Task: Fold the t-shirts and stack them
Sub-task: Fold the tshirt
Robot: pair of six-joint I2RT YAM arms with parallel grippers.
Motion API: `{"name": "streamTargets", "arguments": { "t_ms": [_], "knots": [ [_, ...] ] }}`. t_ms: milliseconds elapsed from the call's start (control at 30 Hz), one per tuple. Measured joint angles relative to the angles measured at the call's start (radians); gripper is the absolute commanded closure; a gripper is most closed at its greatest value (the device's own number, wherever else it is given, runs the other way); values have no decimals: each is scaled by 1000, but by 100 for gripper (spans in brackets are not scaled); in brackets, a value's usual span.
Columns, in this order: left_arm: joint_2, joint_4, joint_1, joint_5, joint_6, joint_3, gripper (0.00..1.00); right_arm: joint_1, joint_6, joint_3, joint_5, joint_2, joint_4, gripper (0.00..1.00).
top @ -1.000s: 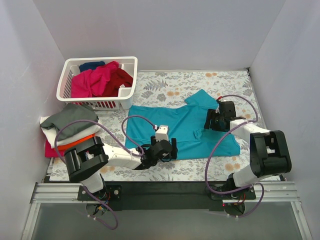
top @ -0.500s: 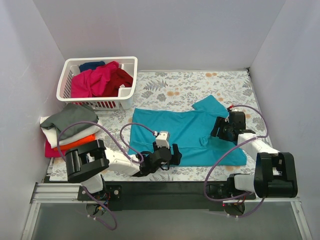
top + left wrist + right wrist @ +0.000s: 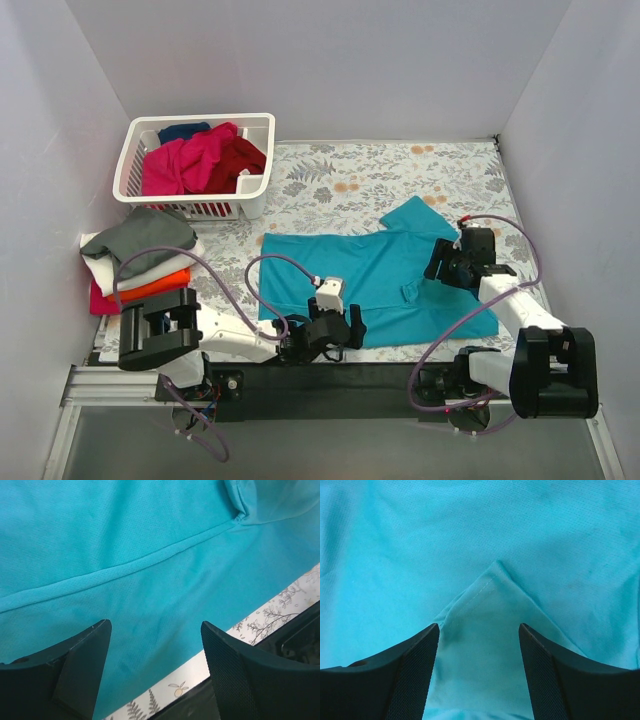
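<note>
Teal t-shirt [image 3: 375, 275], fine mesh knit, flat mid-frame on floral counter [image 3: 350, 185]; left gripper [image 3: 155, 672] over stitched seam, right gripper [image 3: 477, 672] over pointed fold, both jaws spread, empty, bases cropped.

The right wrist view crops the teal t-shirt [image 3: 150, 555] on every side. From above, the left hand [image 3: 333, 330] covers some of its near hem, and the grey shirt [image 3: 140, 238] buries most of the stack [image 3: 145, 283].

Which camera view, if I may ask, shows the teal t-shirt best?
Top external: the teal t-shirt lies spread there, almost whole. Left wrist shows only a seam and edge; right wrist only a folded corner.
</note>
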Motion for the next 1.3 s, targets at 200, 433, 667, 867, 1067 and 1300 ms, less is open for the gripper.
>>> {"name": "streamTargets", "arguments": {
  "t_ms": [200,433,667,867,1067,1300],
  "knots": [
    [-154,-205,11,-102,87,82,28,0,-24,82,-4,-117,-101,40],
    [-360,-206,466,-111,252,109,30,0,-36,298,-48,-150,-116,39],
    [-185,-202,718,-75,381,156,41,0,-52,362,-107,-148,-111,39],
    [11,-181,804,-33,434,258,48,0,-77,343,-123,-188,-110,39],
    [130,-174,853,-25,458,298,51,-1,-93,311,-143,-238,-114,39],
    [212,-164,866,-21,473,317,58,-1,-102,307,-169,-264,-114,38]
  ]
}}
